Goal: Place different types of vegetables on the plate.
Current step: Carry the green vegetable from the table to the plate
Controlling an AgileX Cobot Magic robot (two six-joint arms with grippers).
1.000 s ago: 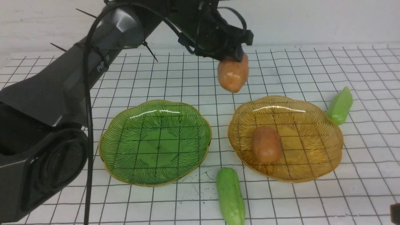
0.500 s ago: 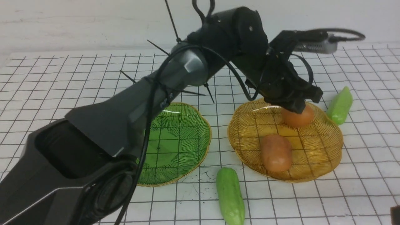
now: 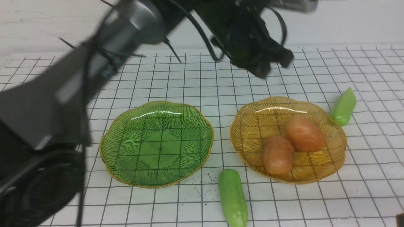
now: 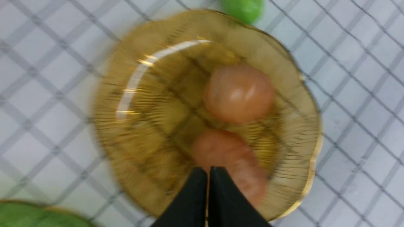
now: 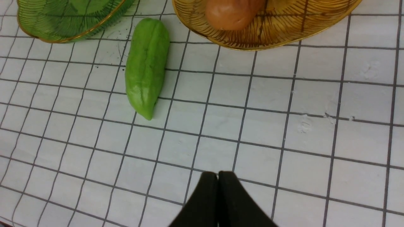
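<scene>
front view: amber plate holds near potato touching far potato.

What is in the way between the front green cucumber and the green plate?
Nothing visible. The cucumber lies just beside the green plate, off its rim, with only gridded tabletop between them.

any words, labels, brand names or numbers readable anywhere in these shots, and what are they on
None can be read.
Left arm: a pale marking, too blurred to read.
Green plate, amber plate, gridded table: no writing visible.
</scene>
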